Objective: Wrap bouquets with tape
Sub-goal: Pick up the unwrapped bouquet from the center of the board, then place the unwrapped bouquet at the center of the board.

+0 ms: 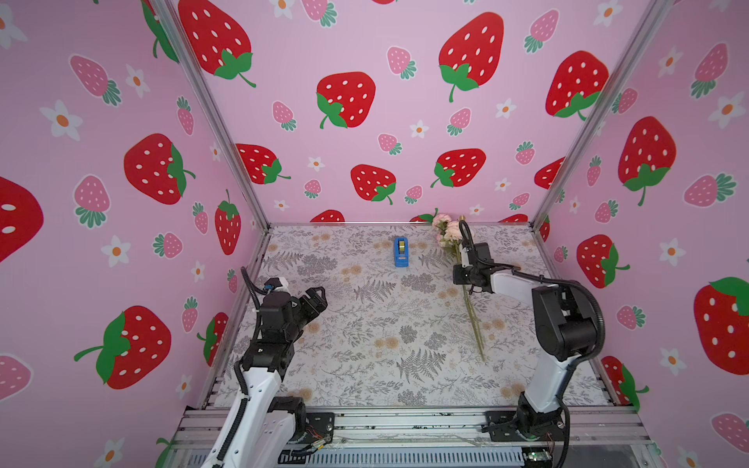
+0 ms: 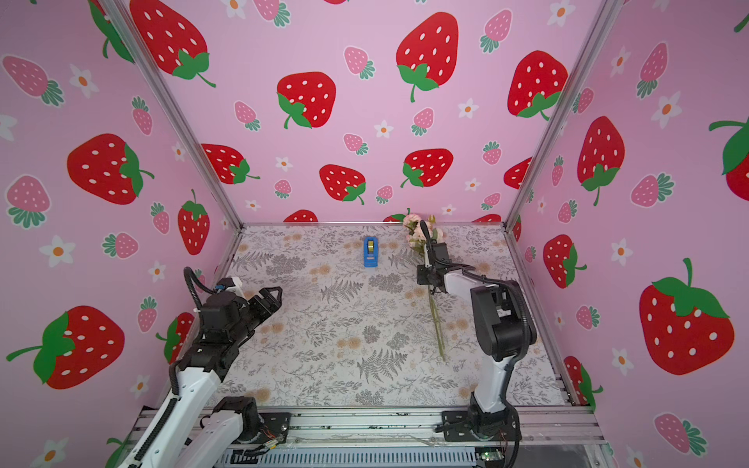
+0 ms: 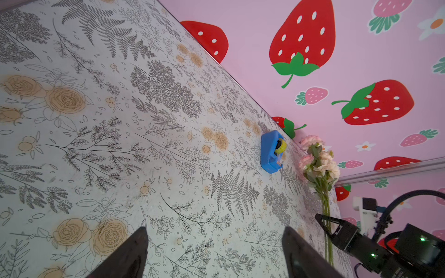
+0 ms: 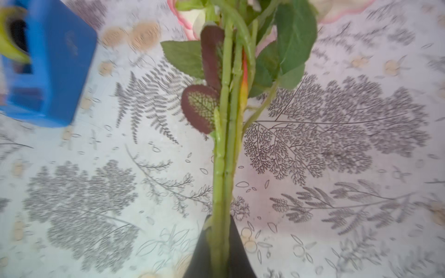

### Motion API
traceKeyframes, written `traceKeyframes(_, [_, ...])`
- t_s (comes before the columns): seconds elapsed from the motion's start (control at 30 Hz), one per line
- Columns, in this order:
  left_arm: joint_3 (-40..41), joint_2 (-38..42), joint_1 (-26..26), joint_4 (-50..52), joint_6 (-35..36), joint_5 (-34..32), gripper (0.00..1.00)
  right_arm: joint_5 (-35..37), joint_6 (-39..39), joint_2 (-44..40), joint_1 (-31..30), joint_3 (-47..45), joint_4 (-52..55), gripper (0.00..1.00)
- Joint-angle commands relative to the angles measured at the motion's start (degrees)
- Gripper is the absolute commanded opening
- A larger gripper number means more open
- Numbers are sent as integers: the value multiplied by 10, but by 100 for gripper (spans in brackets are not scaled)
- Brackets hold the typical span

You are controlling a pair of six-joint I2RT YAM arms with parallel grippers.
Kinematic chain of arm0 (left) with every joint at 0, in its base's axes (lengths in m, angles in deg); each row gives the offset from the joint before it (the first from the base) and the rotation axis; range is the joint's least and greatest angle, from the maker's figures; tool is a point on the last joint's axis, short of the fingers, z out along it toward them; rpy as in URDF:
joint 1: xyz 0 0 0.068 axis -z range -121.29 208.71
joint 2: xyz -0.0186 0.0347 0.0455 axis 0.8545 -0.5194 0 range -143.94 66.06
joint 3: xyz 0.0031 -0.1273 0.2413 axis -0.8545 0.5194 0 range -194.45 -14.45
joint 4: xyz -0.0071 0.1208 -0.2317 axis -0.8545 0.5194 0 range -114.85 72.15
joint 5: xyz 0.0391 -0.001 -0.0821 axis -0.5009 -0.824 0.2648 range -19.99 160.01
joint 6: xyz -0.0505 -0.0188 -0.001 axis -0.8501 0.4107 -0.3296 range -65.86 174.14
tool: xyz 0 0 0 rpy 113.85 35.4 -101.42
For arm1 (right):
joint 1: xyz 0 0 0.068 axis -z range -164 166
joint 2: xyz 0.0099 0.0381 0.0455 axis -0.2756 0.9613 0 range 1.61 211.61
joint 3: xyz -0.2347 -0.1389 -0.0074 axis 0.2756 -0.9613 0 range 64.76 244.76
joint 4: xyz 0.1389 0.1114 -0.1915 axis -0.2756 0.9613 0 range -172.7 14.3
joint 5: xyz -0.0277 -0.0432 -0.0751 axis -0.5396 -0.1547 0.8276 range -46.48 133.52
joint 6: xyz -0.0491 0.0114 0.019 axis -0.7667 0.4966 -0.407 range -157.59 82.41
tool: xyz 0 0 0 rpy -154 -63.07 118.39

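The bouquets are one bunch of pink and cream roses [image 1: 445, 230] [image 2: 416, 233] [image 3: 318, 163] at the back right, with long green stems [image 1: 474, 324] [image 4: 225, 149] running toward the front. My right gripper [image 1: 467, 283] [image 2: 430, 283] [image 4: 220, 219] is shut on the stems just below the leaves. The tape is a yellowish roll in a blue dispenser [image 1: 401, 252] [image 2: 370, 252] [image 3: 272, 151] [image 4: 48, 72], standing at the back centre, left of the flowers. My left gripper [image 1: 320, 295] [image 2: 275, 298] [image 3: 214, 231] hovers open over the left side, holding nothing.
The table [image 1: 364, 344] carries a printed grey-and-tan flower pattern. Pink strawberry walls [image 1: 364, 121] close it in at the back and both sides, with metal posts in the corners. An aluminium rail [image 1: 405, 421] runs along the front edge.
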Motion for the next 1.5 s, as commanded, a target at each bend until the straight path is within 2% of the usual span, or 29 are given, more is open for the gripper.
traceKeyframes(0.0, [-50, -17, 2, -17, 3, 44, 87, 14, -55, -82, -23, -3, -58, 0])
traceKeyframes(0.13, [-97, -40, 3, -32, 26, 119, 87, 7, -215, -133, -90, -31, -149, 0])
traceKeyframes(0.3, [-144, -19, 4, 9, 116, 122, 87, -101, -452, -137, -162, -70, -219, 0])
traceKeyframes(0.47, [-89, 41, 4, -39, 187, 109, 87, -141, -611, -35, -187, 3, -167, 0])
traceKeyframes(0.57, [-49, 72, 4, -65, 194, 99, 86, -158, -729, 30, -187, 32, -165, 0])
traceKeyframes(0.67, [-38, 86, 4, -65, 200, 92, 85, -204, -813, 83, -187, 82, -97, 0])
traceKeyframes(0.9, [-30, 82, 4, -63, 208, 103, 83, -214, -897, 159, -174, 143, -50, 0])
traceKeyframes(1.03, [-29, 78, 4, -67, 207, 112, 82, -244, -887, 188, -161, 171, -55, 0])
traceKeyframes(1.13, [-23, 82, 4, -72, 208, 111, 81, -258, -908, 210, -160, 184, -63, 0])
traceKeyframes(1.33, [-15, 77, 4, -84, 183, 111, 80, -262, -903, 256, -155, 234, -32, 0])
traceKeyframes(1.47, [-21, 63, 4, -80, 177, 115, 79, -237, -888, 267, -150, 243, -42, 0])
